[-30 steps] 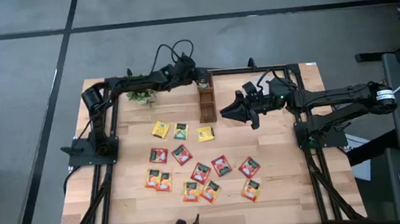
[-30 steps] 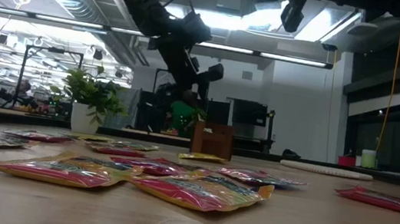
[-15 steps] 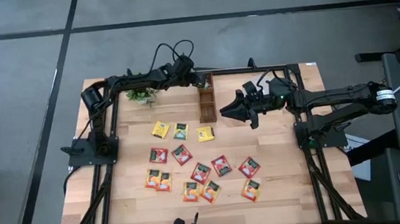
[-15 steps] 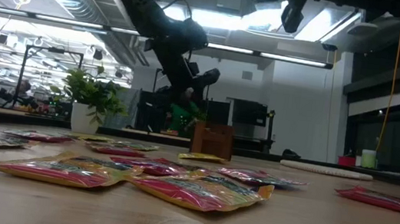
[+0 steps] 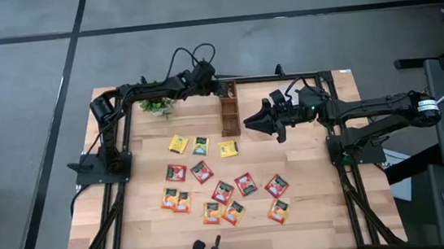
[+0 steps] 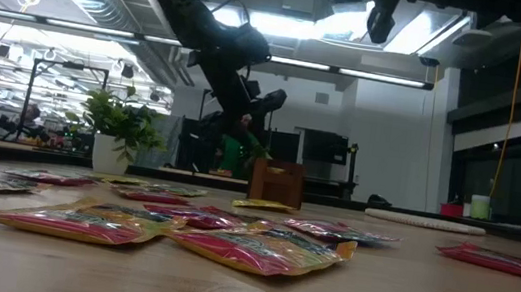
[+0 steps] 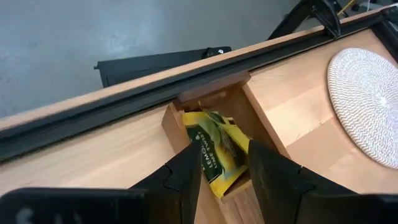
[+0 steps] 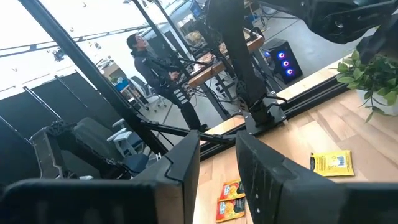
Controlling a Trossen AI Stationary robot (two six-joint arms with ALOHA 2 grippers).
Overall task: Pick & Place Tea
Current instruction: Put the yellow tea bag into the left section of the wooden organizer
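I am at the placing step: my left gripper (image 7: 224, 177) hangs over the wooden box (image 5: 228, 109) at the table's far edge, its fingers a little apart and just above a yellow-green sachet (image 7: 214, 149) resting in the end compartment. Whether they pinch it I cannot tell. Next I judge a straight lift clear of the box walls. The remaining tea sachets (image 5: 223, 190) lie spread across the table's middle and near side. My right gripper (image 5: 256, 124) waits beside the box, empty, fingers slightly parted.

Two dark jointed arms, black looping cables, blocky black claws.
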